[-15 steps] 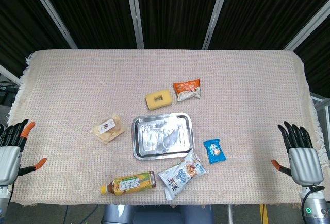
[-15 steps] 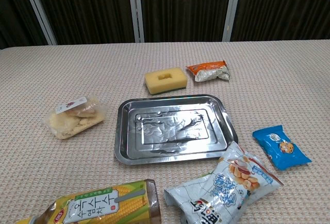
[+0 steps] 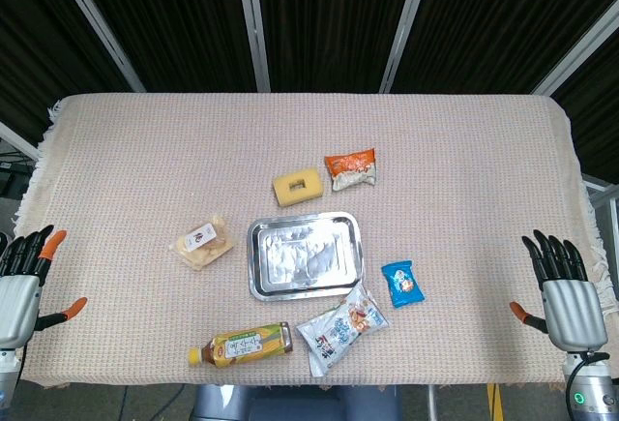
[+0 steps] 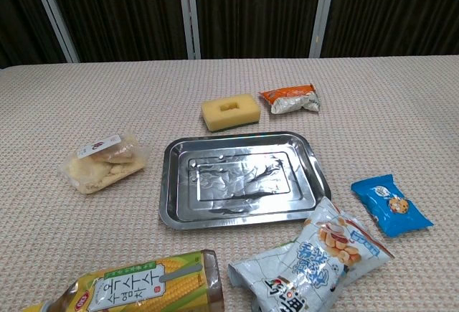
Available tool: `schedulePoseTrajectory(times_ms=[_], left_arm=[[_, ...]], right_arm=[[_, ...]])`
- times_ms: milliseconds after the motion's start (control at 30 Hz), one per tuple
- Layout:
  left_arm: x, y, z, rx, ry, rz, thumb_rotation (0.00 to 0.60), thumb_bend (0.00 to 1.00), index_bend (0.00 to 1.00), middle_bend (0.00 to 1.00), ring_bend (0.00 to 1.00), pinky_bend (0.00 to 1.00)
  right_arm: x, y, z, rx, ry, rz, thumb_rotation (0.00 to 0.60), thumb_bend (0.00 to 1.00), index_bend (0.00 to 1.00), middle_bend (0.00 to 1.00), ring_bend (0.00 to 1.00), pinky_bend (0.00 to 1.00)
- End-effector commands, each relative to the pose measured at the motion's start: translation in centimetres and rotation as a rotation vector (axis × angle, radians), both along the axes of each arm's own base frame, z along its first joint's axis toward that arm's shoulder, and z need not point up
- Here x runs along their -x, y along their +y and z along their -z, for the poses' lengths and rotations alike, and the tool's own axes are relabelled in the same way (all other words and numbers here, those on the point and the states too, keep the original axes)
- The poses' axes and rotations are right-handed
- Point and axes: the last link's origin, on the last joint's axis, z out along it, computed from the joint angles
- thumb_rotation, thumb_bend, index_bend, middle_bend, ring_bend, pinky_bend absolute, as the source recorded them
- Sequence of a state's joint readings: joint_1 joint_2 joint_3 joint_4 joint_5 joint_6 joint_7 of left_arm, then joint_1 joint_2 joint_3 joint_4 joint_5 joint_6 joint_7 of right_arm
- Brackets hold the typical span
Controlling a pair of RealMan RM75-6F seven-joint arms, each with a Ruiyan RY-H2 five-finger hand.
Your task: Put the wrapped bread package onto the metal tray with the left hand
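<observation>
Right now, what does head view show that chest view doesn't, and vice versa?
Only the head view shows the left hand and right hand, both open at the near table corners, plus the cloth's fringed edges and the whole corn drink bottle.

Only the chest view shows the package prints close up.

Both show the empty metal tray, the wrapped bread package lying on its left, the yellow sponge, orange packet, blue cookie packet and white snack bag.
</observation>
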State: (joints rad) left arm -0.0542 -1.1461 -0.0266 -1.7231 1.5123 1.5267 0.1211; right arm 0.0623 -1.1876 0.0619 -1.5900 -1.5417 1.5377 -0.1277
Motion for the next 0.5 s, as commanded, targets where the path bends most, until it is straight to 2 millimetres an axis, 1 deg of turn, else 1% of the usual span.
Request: schedulePoseTrajectory(times_ms=[33,200,500], left_arm=[[-0.08,0.09,0.0,-0.001,-0.007,0.007,0.561,0.14,0.07,0.0,0.0,0.0],[-0.24,0.28,-0.14,-0.023,-0.015,0.031,0.561,0.14,0.0,0.0,0.0,0.0],[-0.15,0.82,0.25,-0.006,0.032,0.027,0.558,0.14,0.01,0.0,0.0,0.0]], right_arm=[[-0.02,0.02,-0.01,0.001,0.0,-0.002,0.6,0.07,0.05,0.01,0.0,0.06],[0.04,0.06,-0.02,0.003,0.0,0.002,0.6,0.07,0.05,0.01,0.0,0.06],[0.13,-0.07,0.03,-0.001,0.003,0.006,0.6,0.07,0.05,0.01,0.0,0.06]])
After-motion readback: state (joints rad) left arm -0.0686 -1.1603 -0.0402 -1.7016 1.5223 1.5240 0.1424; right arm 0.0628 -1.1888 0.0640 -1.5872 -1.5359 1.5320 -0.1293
